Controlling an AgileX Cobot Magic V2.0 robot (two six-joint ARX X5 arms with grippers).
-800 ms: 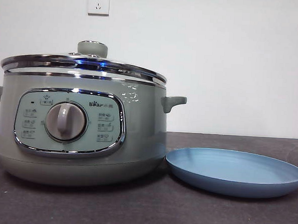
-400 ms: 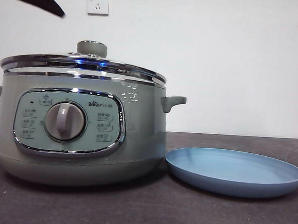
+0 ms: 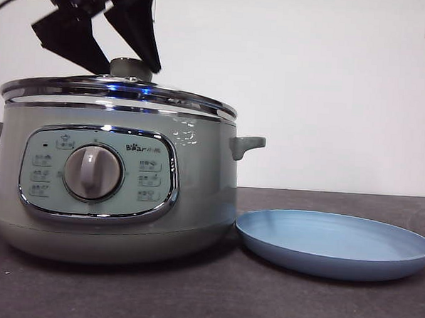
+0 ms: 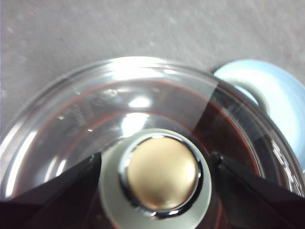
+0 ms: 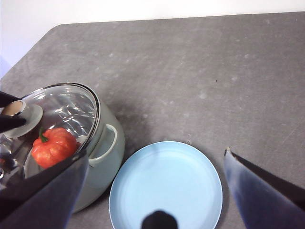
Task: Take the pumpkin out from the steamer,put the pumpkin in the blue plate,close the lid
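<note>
Two arms share this job, and only the left gripper is at work: it hangs at the steamer's twelve o'clock, its black jaws spread wide and straddling the lid's knob, one jaw at the knob's nine o'clock and the other at three in the left wrist view. Neither jaw seems to press the knob; a thin gap shows on each side, so the gripper is released and holds nothing. That straddle makes sense, I judge, because the knob is the one graspable part of a glass lid, and centring the jaws on it lets them close evenly and lift the lid level. The lid sits flat on the steamer's chrome rim, so the first step, uncovering the pot, is not yet done. The pumpkin lies inside the steamer under the glass, seen through it in the right wrist view as an orange-red ribbed shape with a green stem, off-centre beside the knob. The plate rests at the steamer's three o'clock in the front view, its rim just beside the pot's base, whether touching I cannot tell; that nearness keeps the carry short. The right gripper waits high above the table with jaws apart and empty, looking down on the plate and the pot's side handle, likely placed to reach the pumpkin once the lid comes off.
</note>
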